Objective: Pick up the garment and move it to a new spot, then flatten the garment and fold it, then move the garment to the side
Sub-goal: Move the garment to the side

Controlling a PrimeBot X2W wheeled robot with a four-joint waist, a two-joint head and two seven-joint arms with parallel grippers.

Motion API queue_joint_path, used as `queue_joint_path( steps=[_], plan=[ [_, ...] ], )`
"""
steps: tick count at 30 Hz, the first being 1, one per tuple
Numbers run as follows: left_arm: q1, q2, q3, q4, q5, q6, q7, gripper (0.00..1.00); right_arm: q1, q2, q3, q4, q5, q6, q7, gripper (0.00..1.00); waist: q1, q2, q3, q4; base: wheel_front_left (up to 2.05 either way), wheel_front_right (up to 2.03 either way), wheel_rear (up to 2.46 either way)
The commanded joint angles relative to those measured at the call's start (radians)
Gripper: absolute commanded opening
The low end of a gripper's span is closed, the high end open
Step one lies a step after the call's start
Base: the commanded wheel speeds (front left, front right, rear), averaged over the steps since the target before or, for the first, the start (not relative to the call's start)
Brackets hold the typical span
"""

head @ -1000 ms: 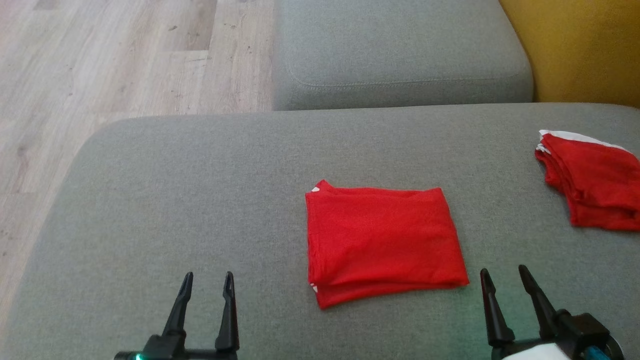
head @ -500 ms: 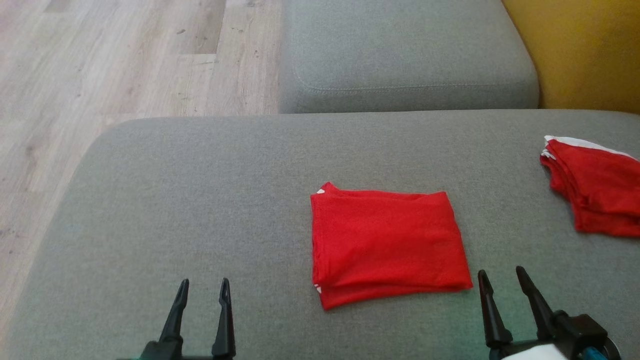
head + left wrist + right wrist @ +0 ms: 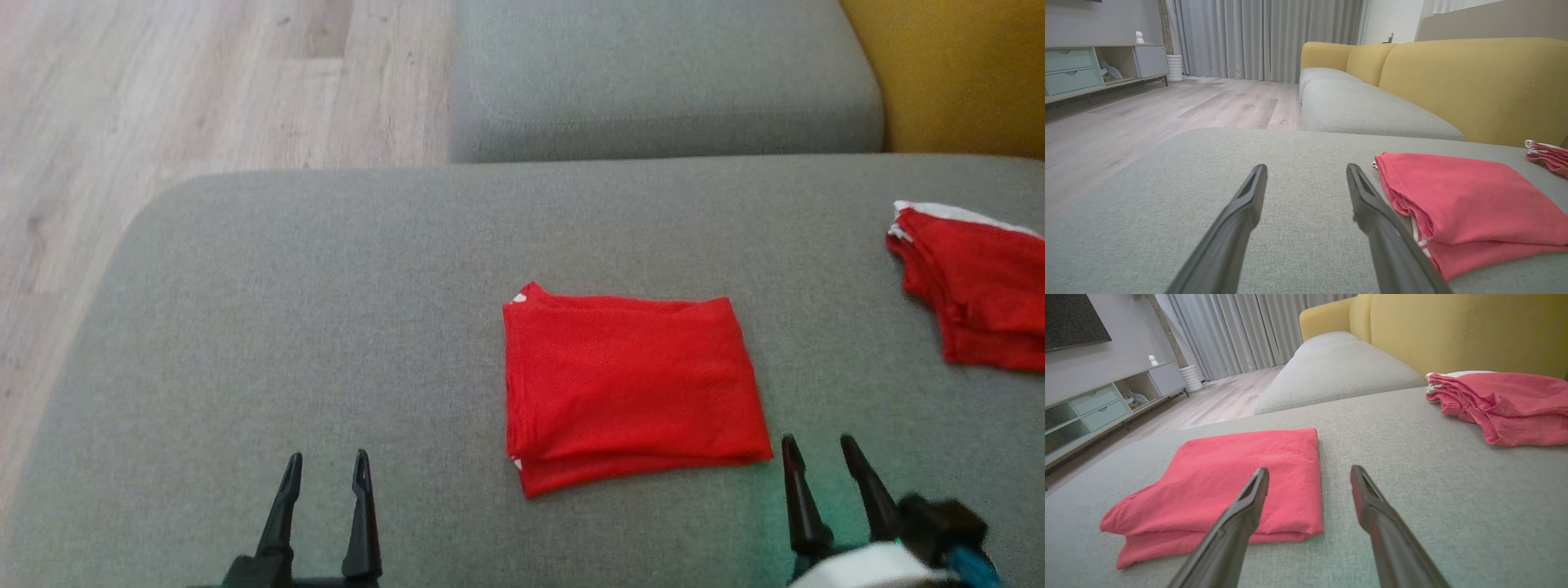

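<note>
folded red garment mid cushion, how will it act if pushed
Probably floppy: the folded red cloth garment lies in soft loose layers, so lifting one edge likely unfolds it. Pushed, it may bunch on the textured grey fabric cushion rather than slide.

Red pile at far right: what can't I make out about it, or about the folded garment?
- Red pile: head view, its right side is cut by the frame edge.
- Folded garment: inner layers hidden under its top fold; left wrist view's right edge crops it.
- Shelf clutter: left wrist view, too small.
</note>
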Motion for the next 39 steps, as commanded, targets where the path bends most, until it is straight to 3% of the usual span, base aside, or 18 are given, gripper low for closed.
queue_joint_path(
  steps=[1,5,9,16,17,18,19,20,23,28,39],
  plan=[
    [-0.032,-0.007,0.027,-0.039,-0.005,0.007,-0.01,1.0,-0.1,-0.006,0.022,0.002,0.006,-0.001,-0.014,1.0,0.0,0.0,0.022,0.003,0.0,0.0,0.0],
    [-0.051,-0.007,0.01,-0.038,-0.006,0.008,-0.01,1.0,-0.215,-0.01,0.006,0.141,0.023,-0.001,-0.005,1.0,0.0,0.0,0.074,0.017,0.0,0.0,0.0],
    [-0.086,-0.007,-0.002,-0.036,-0.008,0.01,-0.01,1.0,-0.374,-0.031,-0.002,0.271,0.059,-0.001,0.085,1.0,0.0,0.0,0.138,0.034,0.0,0.0,0.0],
    [-0.121,-0.007,-0.011,-0.031,-0.007,0.013,-0.01,1.0,-0.47,-0.043,0.008,0.41,0.093,-0.001,0.167,1.0,0.0,0.0,0.187,0.061,0.0,0.0,0.0],
    [-0.126,-0.007,-0.011,-0.03,-0.006,0.012,-0.01,1.0,-0.478,-0.042,0.014,0.431,0.103,-0.001,0.175,0.84,0.0,0.0,0.191,0.066,0.0,0.0,0.0],
    [-0.13,-0.007,-0.011,-0.028,-0.005,0.012,-0.01,1.0,-0.484,-0.041,0.023,0.45,0.114,-0.001,0.181,0.42,0.0,0.0,0.196,0.071,0.0,0.0,0.0],
    [-0.134,-0.007,-0.01,-0.028,-0.003,0.011,-0.01,1.0,-0.49,-0.039,0.037,0.461,0.122,-0.001,0.182,0.17,0.0,0.0,0.201,0.075,0.0,0.0,0.0],
    [-0.138,-0.007,-0.007,-0.029,-0.003,0.012,-0.01,1.0,-0.494,-0.038,0.048,0.465,0.135,-0.001,0.177,0.0,0.0,0.0,0.206,0.077,0.0,0.0,0.0],
    [-0.144,-0.007,0.003,-0.037,-0.001,0.013,-0.01,1.0,-0.511,-0.054,0.068,0.458,0.153,-0.001,0.133,0.0,0.0,0.0,0.219,0.074,0.0,0.0,0.0],
    [-0.15,-0.007,0.013,-0.049,0.003,0.015,-0.01,1.0,-0.578,-0.137,0.079,0.438,0.12,-0.001,0.088,0.0,0.0,0.0,0.25,0.053,0.0,0.0,0.0],
    [-0.232,-0.007,-0.012,-0.086,0.009,0.018,-0.01,1.0,-0.787,-0.416,-0.021,0.339,0.048,-0.001,0.141,0.0,0.0,0.0,0.383,0.01,0.0,0.0,0.0]
  ],
)
